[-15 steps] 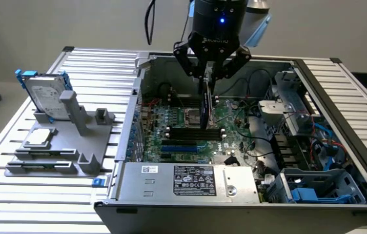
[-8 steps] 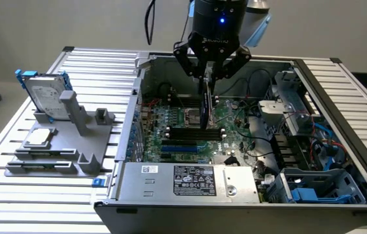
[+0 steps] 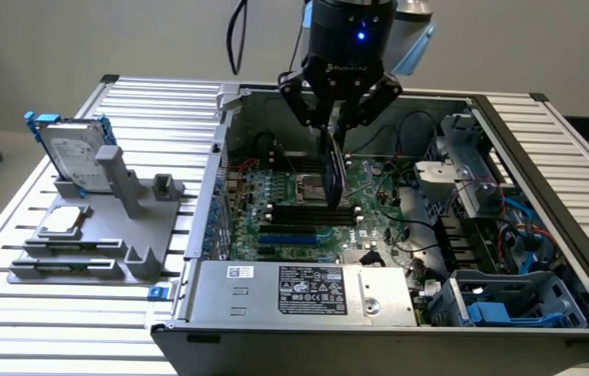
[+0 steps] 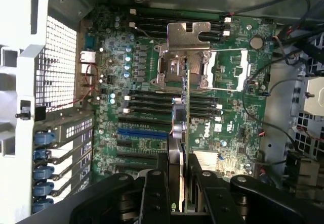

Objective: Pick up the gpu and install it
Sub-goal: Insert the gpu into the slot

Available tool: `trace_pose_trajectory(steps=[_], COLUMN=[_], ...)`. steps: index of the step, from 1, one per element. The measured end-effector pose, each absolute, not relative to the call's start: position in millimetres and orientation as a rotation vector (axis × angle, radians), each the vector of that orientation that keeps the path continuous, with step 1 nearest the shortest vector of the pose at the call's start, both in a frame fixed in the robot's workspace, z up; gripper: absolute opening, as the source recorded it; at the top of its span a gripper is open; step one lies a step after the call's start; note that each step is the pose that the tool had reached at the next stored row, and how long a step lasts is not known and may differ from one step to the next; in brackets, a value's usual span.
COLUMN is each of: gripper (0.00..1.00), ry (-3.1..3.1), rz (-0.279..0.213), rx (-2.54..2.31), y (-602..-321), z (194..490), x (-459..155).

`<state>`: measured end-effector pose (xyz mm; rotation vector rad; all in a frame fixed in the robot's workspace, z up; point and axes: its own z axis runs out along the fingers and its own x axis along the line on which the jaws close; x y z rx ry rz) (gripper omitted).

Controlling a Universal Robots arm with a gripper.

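My gripper (image 3: 334,124) hangs over the open computer case (image 3: 200,196), shut on the gpu (image 3: 337,176). The card hangs on edge from the fingers, dark and thin, its lower edge well above the green motherboard (image 3: 294,200) near the CPU socket. In the wrist view the gpu (image 4: 181,128) is seen edge-on between the two black fingers (image 4: 154,188), green board on one side and a rounded cooler on the other. It points down over the black slots of the motherboard (image 4: 126,62), beside the blue slot (image 4: 142,132).
A grey fixture (image 3: 96,235) on the exterior view's left holds a silver hard drive with blue caddy (image 3: 70,153) and a small square chip (image 3: 63,222). Inside the case are a power supply (image 3: 305,290), cables and a drive cage (image 3: 514,298).
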<state>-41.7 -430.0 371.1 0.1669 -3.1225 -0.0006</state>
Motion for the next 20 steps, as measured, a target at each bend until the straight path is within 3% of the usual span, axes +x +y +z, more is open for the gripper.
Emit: trace_pose_trajectory(steps=[20], gripper=[0.27], ry=[-3.041], rz=[0.004], rx=[0.729], y=[-430.0], z=[363.3], x=[-41.7])
